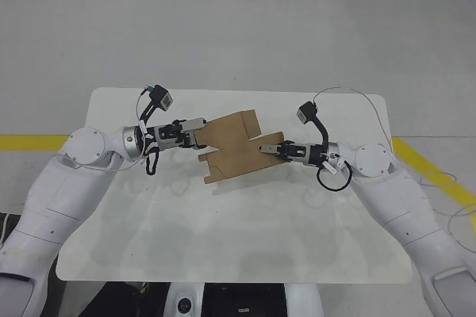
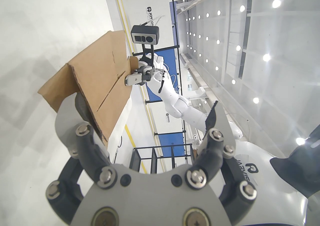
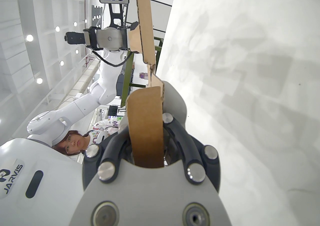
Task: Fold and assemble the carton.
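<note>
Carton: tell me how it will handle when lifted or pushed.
Probably light and stiff: the carton holds flat with the right gripper clamped on one edge. Likely to hinge at creases if pushed: one flap is folded beside the left gripper.

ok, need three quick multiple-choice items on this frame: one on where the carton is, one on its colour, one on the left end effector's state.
1. Where is the carton?
A) between the two arms, over the table
B) on the floor
C) stacked on another box

2. What colour is the carton?
A) white
B) brown
C) blue

3. What state is the left end effector in?
A) shut on the carton
B) shut on nothing
C) wide open

Answers:
1 A: in the top view it spans from the left end effector to the right end effector.
2 B: it is plain brown cardboard.
3 C: the left wrist view shows its jaws far apart, one against the carton.
</note>
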Controlling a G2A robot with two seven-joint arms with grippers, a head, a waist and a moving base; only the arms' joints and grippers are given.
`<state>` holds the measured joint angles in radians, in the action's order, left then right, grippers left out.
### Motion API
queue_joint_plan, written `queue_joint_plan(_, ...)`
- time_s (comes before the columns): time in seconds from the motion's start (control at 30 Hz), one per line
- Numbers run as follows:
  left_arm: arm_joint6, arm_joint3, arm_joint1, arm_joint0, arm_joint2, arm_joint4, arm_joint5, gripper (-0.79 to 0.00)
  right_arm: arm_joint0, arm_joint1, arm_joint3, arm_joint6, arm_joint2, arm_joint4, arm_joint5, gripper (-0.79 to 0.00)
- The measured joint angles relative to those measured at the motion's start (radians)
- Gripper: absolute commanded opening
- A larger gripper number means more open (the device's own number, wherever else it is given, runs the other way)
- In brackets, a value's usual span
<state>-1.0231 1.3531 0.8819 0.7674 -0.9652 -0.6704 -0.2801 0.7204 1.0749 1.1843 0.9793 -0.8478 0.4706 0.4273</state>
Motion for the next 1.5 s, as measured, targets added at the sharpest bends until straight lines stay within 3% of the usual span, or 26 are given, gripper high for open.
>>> queue_joint_plan(0.07, 0.002, -0.007, 0.003, 0.002, 0.002, 0.01, 0.005, 0.0, 0.001, 0.001, 0.002, 0.004, -0.002, -0.002, 0.0, -0.785)
queue_joint_plan(0.17, 0.019, -0.019, 0.007, 0.002, 0.002, 0.03, 0.013, -0.348, 0.006, 0.004, 0.009, 0.009, -0.007, -0.002, 0.0, -0.785)
queue_joint_plan(0.2, 0.024, -0.022, 0.009, 0.002, 0.002, 0.04, 0.014, -0.416, 0.007, 0.005, 0.011, 0.011, -0.008, -0.003, 0.0, -0.785)
queue_joint_plan(0.23, 0.027, -0.024, 0.01, 0.002, 0.003, 0.047, 0.015, -0.434, 0.008, 0.006, 0.012, 0.013, -0.009, -0.004, 0.0, -0.785)
queue_joint_plan(1.5, 0.01, -0.069, 0.042, 0.019, -0.036, 0.19, 0.033, -0.65, 0.023, 0.034, 0.008, 0.037, -0.048, -0.054, -0.021, -0.785)
